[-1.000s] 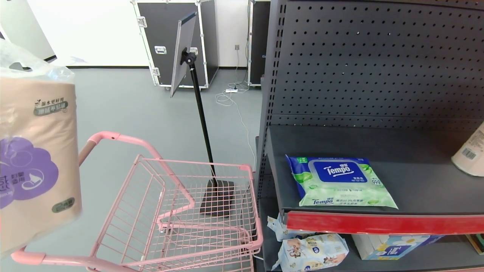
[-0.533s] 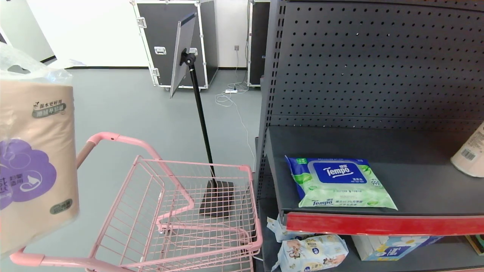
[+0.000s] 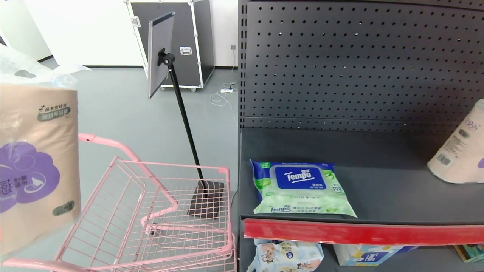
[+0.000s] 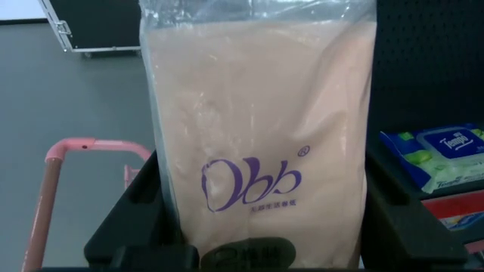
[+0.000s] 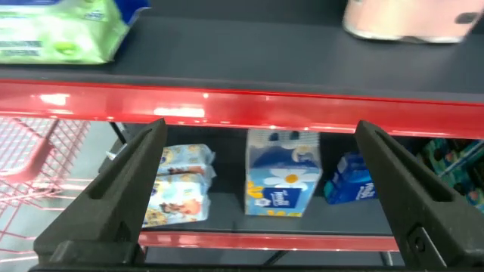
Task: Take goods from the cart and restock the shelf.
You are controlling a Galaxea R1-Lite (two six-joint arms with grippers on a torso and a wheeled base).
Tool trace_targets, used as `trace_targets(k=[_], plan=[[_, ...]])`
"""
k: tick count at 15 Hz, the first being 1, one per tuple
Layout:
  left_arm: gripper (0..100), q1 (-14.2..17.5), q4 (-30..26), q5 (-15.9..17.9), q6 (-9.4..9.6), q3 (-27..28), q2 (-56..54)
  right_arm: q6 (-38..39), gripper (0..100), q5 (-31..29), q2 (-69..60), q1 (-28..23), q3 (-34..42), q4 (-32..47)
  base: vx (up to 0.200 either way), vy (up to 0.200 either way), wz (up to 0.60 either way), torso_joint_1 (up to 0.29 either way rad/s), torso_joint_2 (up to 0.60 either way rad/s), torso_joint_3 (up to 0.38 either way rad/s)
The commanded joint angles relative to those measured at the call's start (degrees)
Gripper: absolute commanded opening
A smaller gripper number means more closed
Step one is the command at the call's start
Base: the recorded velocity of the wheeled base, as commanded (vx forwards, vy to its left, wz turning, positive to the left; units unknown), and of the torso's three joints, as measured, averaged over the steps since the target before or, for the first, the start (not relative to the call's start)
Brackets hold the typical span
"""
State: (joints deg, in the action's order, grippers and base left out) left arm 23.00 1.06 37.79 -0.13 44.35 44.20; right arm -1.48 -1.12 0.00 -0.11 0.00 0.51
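Note:
A beige toilet paper pack (image 3: 36,162) in clear plastic, with a purple cloud print, hangs at the left above the handle of the pink wire cart (image 3: 151,215). My left gripper (image 4: 265,227) is shut on this pack (image 4: 261,128), its dark fingers (image 4: 132,219) pressing both sides. The cart basket looks empty. On the dark shelf (image 3: 378,170) lie a green-blue wet wipes pack (image 3: 298,189) and, at the right, a tilted toilet paper pack (image 3: 459,151). My right gripper (image 5: 259,128) stands open in front of the shelf's red edge strip (image 5: 242,102), holding nothing.
A sign board on a black pole stand (image 3: 183,124) rises just behind the cart. A black flight case (image 3: 177,41) stands at the far wall. The lower shelf holds baby wipes packs (image 5: 178,196), a blue tissue box (image 5: 283,177) and blue packets (image 5: 352,181).
The whole head picture has shifted left, so the camera has turned right toward the shelf. The held pack keeps its place at the left of the view.

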Motion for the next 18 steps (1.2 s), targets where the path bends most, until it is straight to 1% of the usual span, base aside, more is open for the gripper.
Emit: trace_targets(k=[1, 18], plan=[[0, 0.02, 0.08, 0.09, -0.04, 0.04, 0.09, -0.02, 100, -0.02, 0.00, 0.02, 0.00, 0.02, 0.000, -0.200, 0.00, -0.002, 0.00, 0.007], [0, -0.06, 0.08, 0.09, -0.04, -0.14, 0.18, -0.11, 100, 0.07, 0.00, 0.02, 0.00, 0.02, 0.000, -0.200, 0.00, 0.002, 0.00, 0.002]])
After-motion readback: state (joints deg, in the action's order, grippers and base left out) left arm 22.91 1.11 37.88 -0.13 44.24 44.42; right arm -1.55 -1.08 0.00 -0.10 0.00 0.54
